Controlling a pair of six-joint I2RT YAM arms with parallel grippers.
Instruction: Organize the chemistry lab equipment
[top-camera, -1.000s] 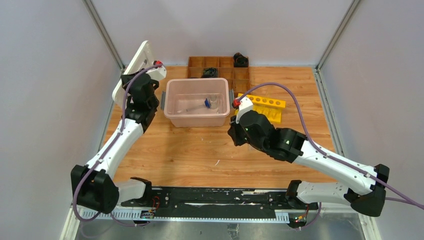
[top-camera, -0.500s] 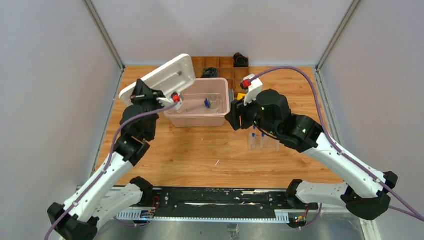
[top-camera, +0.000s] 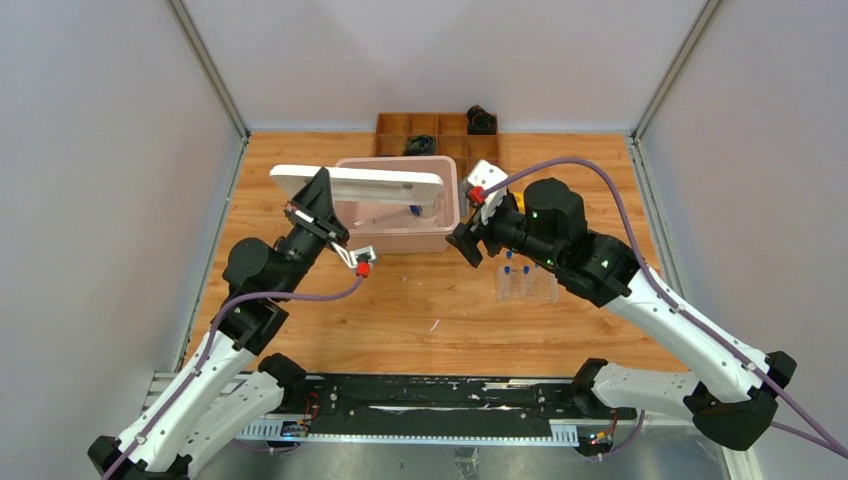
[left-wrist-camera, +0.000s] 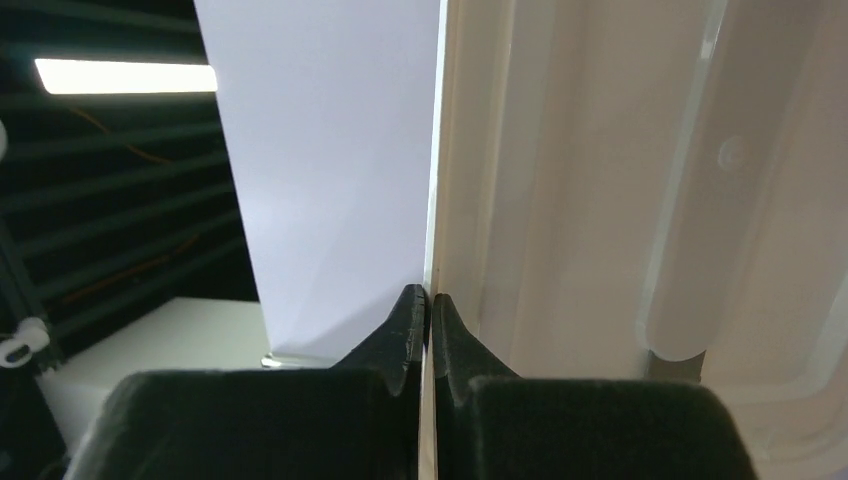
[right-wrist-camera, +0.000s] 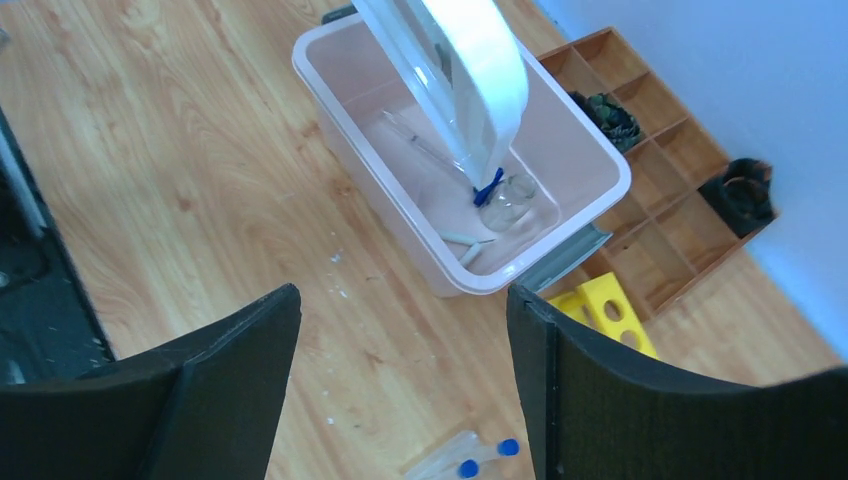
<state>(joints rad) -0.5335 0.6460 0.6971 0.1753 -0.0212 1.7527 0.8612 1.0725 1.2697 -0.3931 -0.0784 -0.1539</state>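
The left tool (left-wrist-camera: 428, 300) is clamped on the edge of a white lid (top-camera: 360, 183), holding it over the pink bin (top-camera: 395, 241). The right tool (right-wrist-camera: 402, 292) hangs open beside the bin, near the clear tube rack (top-camera: 527, 287) standing on the table (top-camera: 400, 310).

With the table's (top-camera: 400, 310) middle as the dial's centre, the near half from 4 round to 8 o'clock is bare wood, free to cross. At 12 sits the bin (top-camera: 400, 242); the white lid (top-camera: 360, 183), pinched in the left gripper (left-wrist-camera: 428, 300), hangs tilted over its far and left part, leaving the near-right of the mouth reachable. The left arm (top-camera: 250, 290) bars 9 to 10. The right gripper (right-wrist-camera: 400, 295), spread wide, crowds 1 to 2. The clear rack (top-camera: 527, 287) blocks 3, the yellow rack (right-wrist-camera: 595, 295) 2, and the wooden tray (top-camera: 395, 124) lines the far edge.
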